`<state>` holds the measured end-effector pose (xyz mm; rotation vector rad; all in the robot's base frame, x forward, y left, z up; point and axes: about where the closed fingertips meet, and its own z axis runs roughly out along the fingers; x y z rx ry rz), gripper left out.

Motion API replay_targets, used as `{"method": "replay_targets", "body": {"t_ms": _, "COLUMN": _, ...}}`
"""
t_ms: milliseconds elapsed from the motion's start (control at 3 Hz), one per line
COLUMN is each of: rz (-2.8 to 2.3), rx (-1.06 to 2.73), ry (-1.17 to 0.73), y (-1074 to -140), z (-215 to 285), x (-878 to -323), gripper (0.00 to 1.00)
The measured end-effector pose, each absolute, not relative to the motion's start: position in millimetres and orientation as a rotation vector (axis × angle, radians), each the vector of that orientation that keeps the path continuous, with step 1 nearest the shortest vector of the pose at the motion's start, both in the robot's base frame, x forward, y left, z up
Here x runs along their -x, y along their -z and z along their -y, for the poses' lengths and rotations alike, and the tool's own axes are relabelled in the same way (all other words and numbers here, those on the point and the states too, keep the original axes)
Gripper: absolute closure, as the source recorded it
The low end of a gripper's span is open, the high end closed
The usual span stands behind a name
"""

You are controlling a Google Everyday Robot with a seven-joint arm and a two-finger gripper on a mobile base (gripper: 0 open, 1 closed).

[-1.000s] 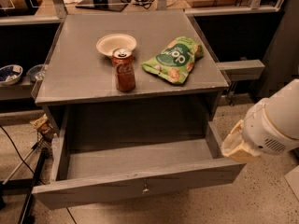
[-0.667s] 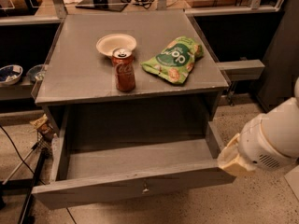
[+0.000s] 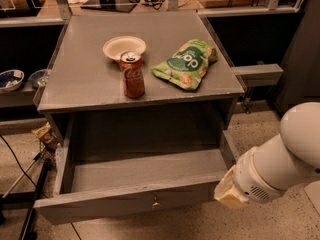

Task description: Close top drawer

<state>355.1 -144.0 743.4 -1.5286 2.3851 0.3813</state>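
Standing pulled well out beneath the grey cabinet top [image 3: 80, 81], the top drawer [image 3: 100, 208] shows its small knob [image 3: 155, 201] at the centre of its front. The gripper [image 3: 228, 194], on a white arm [image 3: 280, 159], is just beside the front's right corner; it is clenched. A red can [image 3: 133, 75], a white bowl [image 3: 124, 47] and a green snack bag [image 3: 187, 63] sit on the cabinet top.

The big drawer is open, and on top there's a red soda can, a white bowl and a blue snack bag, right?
Not quite: the snack bag is green, not blue, as the camera view shows. The top drawer is open, with the red soda can and white bowl on top. The gripper is by its right front corner.
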Motion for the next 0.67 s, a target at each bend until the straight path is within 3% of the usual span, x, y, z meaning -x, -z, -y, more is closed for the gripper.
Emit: {"method": "replay_targets", "body": {"t_ms": 667, "rz": -2.401, "rx": 1.497, "ry": -0.354, "y": -724.3, "z": 137.0, "x": -363.0, "gripper": 1.0}}
